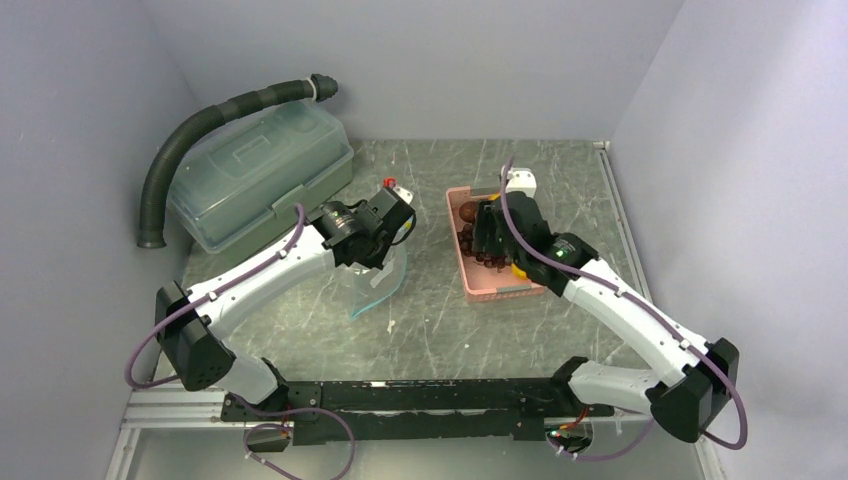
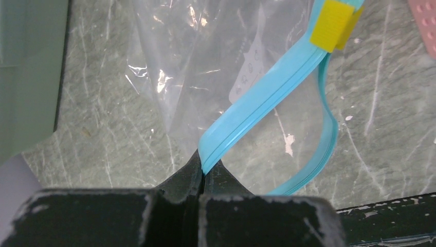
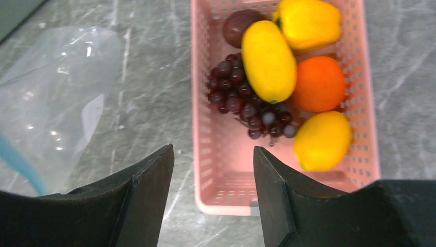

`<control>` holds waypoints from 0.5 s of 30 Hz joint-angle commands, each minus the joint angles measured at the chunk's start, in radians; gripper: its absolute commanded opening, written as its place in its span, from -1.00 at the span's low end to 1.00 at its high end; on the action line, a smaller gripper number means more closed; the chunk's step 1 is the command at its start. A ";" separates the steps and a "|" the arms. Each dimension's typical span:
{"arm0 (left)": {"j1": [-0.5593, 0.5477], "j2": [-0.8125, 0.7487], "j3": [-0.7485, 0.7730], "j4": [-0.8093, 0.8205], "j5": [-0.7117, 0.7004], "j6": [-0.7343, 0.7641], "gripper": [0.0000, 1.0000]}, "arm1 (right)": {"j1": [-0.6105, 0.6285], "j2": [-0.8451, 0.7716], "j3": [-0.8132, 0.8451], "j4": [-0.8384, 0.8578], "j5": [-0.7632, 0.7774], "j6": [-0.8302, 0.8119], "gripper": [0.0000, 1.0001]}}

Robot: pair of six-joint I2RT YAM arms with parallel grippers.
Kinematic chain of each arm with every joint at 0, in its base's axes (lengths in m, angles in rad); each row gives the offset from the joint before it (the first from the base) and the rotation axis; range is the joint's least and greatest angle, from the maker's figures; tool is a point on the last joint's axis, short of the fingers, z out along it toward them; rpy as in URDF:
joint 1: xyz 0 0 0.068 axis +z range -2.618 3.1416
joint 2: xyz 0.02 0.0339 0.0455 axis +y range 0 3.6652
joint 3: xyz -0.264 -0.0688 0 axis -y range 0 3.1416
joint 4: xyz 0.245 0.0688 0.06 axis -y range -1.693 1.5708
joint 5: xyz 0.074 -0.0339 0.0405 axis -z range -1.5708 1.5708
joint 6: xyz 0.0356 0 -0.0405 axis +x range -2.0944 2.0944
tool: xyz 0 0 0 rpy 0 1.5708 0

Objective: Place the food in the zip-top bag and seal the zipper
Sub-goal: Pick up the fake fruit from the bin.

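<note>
Status: loading not begun, as far as the views show.

Left gripper (image 2: 202, 175): fingers fully closed, pinching 1 lip of the zipper (image 2: 267, 92) at its near end. The zip-top bag (image 2: 195, 62) hangs from that pinch, its lower part draped on the table (image 1: 430, 320) between the lidded box (image 1: 260, 170) and the pink basket (image 3: 201, 170). The 2 teal strips part at the yellow slider. The held one runs straight up to the yellow slider (image 2: 331, 25) and the other bows outward, so the mouth gapes. No fruit visible inside the clear film.

Right gripper (image 3: 212, 154): fingers spread moderately wide, nothing between them. It hovers over the near-left corner of the basket, above its contents and not touching them.

Food, all 6 pieces in the basket:
- 3 yellow fruits (image 3: 268, 60)
- 1 orange (image 3: 320, 84)
- 1 grape bunch (image 3: 241, 98), lying against the left wall, partly under a yellow fruit
- 1 brown-red ball (image 3: 239, 25) at the far end

Judgement: the mouth is held open, which looks like the only step done. Left to do: 6 transfers from basket to bag, then closing the zipper along its full length. The grape bunch sits nearest the open fingers and seems the likely first pick.
</note>
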 commanded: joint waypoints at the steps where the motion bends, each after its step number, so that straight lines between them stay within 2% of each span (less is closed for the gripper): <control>1: 0.002 -0.028 0.006 0.087 0.066 0.036 -1.00 | -0.075 0.008 0.043 -0.035 -0.041 -0.071 0.25; 10: 0.011 -0.045 -0.051 0.149 0.086 0.065 -1.00 | -0.227 0.146 0.099 0.005 -0.134 -0.091 0.42; 15: 0.113 -0.074 -0.111 0.198 0.221 0.070 -1.00 | -0.290 0.251 0.145 0.030 -0.201 -0.071 0.47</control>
